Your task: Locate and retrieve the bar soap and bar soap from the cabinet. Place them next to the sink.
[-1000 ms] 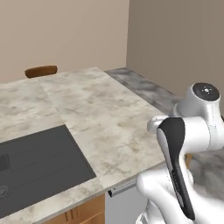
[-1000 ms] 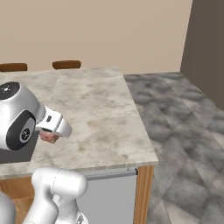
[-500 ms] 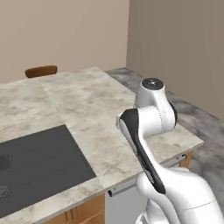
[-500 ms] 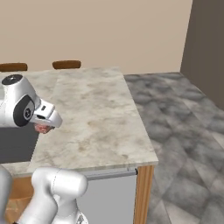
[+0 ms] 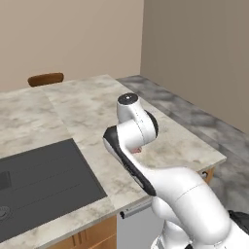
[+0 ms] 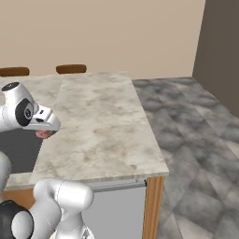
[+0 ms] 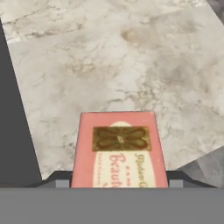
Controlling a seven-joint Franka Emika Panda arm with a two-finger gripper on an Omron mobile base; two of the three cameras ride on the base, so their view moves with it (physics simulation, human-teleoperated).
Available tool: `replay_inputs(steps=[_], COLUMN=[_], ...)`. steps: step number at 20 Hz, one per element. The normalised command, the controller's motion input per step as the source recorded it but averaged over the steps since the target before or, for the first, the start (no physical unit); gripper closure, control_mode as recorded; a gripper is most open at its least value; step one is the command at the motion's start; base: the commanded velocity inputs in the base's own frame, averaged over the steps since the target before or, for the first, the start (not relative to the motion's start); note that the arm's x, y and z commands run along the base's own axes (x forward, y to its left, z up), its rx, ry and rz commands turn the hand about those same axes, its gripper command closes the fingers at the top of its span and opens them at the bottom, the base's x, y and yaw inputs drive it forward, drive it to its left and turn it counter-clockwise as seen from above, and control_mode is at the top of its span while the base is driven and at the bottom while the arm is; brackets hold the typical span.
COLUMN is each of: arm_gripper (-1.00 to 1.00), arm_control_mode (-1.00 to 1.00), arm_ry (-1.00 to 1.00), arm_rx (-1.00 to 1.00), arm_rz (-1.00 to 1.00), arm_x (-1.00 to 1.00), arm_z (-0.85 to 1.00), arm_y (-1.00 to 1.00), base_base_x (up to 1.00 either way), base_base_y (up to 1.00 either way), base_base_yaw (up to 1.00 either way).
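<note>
Beige walls close off a marble-topped island, the table [image 5: 87,109], which fills the middle of both base views, with grey stone floor [image 6: 196,140] to its right. At the lower left of the left base view a dark sink with a grooved drainboard is set into the table, and two brown chair backs [image 6: 71,69] peek above its far edge at the upper left of the right base view. Moving left, the white arm [image 5: 131,131] bends over the table's near half, and the hand [image 6: 43,134] hangs low just above the marble beside the sink's edge. In the hand view the salmon-pink bar soap [image 7: 119,151], printed label facing the camera, sits at the bottom centre between the finger tips, so the hand is closed on it, gripped across its narrow sides to keep it level during carrying. Only bare marble lies ahead of it; the sink is visible at the left, and I judge this bar is in transit rather than being set down, with the second bar yet to be fetched.
</note>
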Motion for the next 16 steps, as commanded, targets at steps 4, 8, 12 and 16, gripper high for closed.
replay_inputs(steps=[4, 8, 12, 16], arm_gripper=[1.00, 1.00, 1.00, 1.00], arm_control_mode=[-1.00, -1.00, -1.00, -1.00], arm_ry=[-0.02, 0.00, 0.00, 0.00], arm_rx=[0.00, 0.01, 0.09, 0.06], arm_rz=[0.00, 0.00, 0.00, 0.00], arm_x=[0.68, 0.37, 0.10, 0.00], arm_z=[-0.33, -0.47, -0.74, -0.76], arm_y=[0.57, 0.57, 0.27, 0.24], base_base_x=[0.00, 0.00, 0.00, 0.00], base_base_y=[0.00, 0.00, 0.00, 0.00], base_base_yaw=[0.00, 0.00, 0.00, 0.00])
